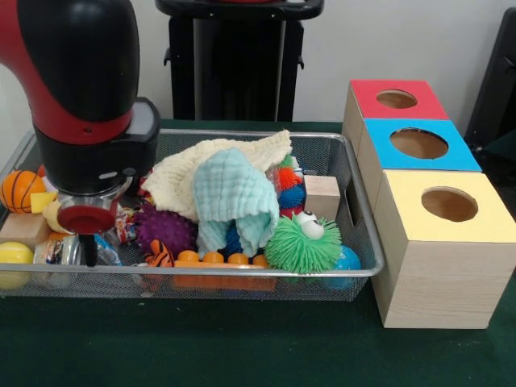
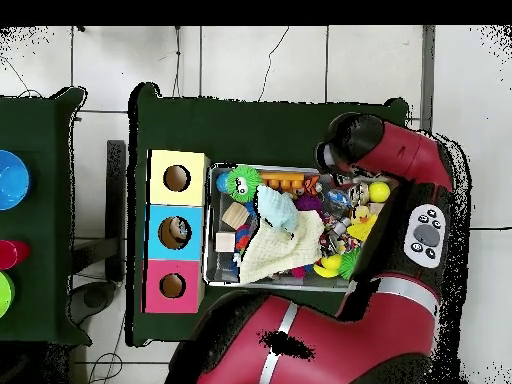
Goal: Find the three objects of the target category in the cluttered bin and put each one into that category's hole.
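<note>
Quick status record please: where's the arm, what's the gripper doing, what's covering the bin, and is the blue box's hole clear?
arm: down over the bin's left end in the front view
gripper: low among the toys; open or shut cannot be told
bin cover: cream cloth with pale blue cloth draped on it, mid-bin
visible toys: green fuzzy ball, purple spiky ball, small basketball
hole: unobstructed from above

Silver mesh bin (image 1: 355, 173); pale blue cloth (image 1: 234, 193) over cream cloth (image 1: 185, 177); green spiky ball (image 1: 302, 246); purple spiky ball (image 1: 164, 228); blue-topped hole (image 1: 418, 143).
</note>
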Motion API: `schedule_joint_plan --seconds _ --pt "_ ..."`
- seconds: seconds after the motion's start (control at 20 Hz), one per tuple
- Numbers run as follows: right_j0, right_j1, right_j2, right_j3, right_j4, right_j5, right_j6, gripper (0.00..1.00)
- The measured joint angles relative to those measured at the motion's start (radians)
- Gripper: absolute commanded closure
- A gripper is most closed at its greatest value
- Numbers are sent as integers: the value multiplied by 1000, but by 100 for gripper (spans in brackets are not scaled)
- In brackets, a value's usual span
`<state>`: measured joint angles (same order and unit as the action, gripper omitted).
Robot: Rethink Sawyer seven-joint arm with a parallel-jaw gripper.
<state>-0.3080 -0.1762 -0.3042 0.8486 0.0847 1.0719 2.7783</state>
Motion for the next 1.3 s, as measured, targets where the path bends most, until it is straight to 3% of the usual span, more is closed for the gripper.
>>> schedule_joint_plan --seconds 0.4,1.3 --pt "18 -60 -32 26 1 97 0 0" --pt "20 -60 -32 51 13 91 0 0"
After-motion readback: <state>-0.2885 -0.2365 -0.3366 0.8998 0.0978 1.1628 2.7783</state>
